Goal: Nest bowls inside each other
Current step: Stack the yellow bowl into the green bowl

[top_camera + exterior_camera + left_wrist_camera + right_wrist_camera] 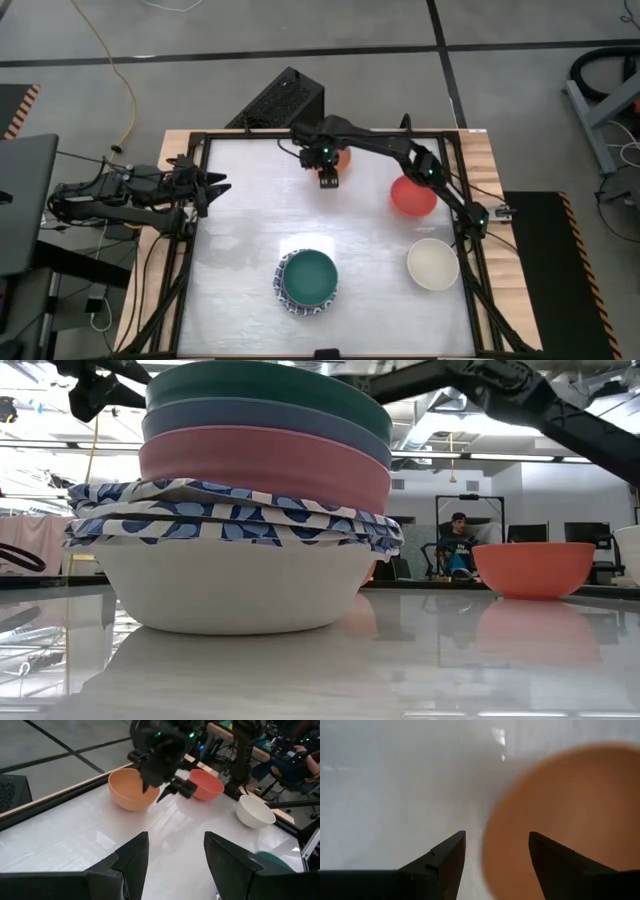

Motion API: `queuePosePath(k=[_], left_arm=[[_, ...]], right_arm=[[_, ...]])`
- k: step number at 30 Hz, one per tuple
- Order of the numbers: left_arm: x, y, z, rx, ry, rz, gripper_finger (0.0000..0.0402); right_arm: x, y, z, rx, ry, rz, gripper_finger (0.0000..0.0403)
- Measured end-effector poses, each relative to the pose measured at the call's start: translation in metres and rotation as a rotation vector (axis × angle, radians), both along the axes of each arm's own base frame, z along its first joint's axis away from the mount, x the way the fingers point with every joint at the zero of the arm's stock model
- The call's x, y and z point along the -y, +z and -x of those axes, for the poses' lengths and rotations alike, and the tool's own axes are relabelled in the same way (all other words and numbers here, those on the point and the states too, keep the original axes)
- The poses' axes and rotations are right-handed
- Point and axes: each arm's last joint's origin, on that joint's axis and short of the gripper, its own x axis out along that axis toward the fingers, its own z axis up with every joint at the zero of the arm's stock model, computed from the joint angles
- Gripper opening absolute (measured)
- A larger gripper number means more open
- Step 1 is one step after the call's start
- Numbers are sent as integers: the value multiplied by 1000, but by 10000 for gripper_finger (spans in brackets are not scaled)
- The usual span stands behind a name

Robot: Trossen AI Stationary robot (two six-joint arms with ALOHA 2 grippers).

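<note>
Grey concrete floor (200, 30) crossed by dark lines; a yellow cable (115, 70) trails.

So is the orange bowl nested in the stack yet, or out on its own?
Out. The orange bowl sits upright and empty on the table, apart from the stack, under the open right gripper.

Bright overhead light glares off the glossy white desk (250, 230); the round orange bowl (560, 820) looks blurred up close.
</note>
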Motion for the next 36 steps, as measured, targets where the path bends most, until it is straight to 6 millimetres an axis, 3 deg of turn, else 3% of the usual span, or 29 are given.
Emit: queuePosePath(k=[5,10,14,19,25,29,36], left_arm=[[0,0,0,-3,8,-2,180],[-1,-2,1,-20,19,-6,180],[-1,-2,1,-20,20,-6,180],[-1,-2,1,-17,23,-1,180],[-1,-2,1,-14,25,5,180],[-1,-2,1,-14,26,6,180],[-1,-2,1,-14,26,6,180]], right_arm=[[12,-24,-2,-71,-25,13,240],[17,-35,-2,-95,-41,4,221],[18,-34,-2,-94,-61,24,156],[22,-34,-1,-93,-152,28,32],[22,-32,-1,-87,-159,36,11],[19,-21,2,-71,-155,35,7],[15,21,14,24,-165,68,7]])
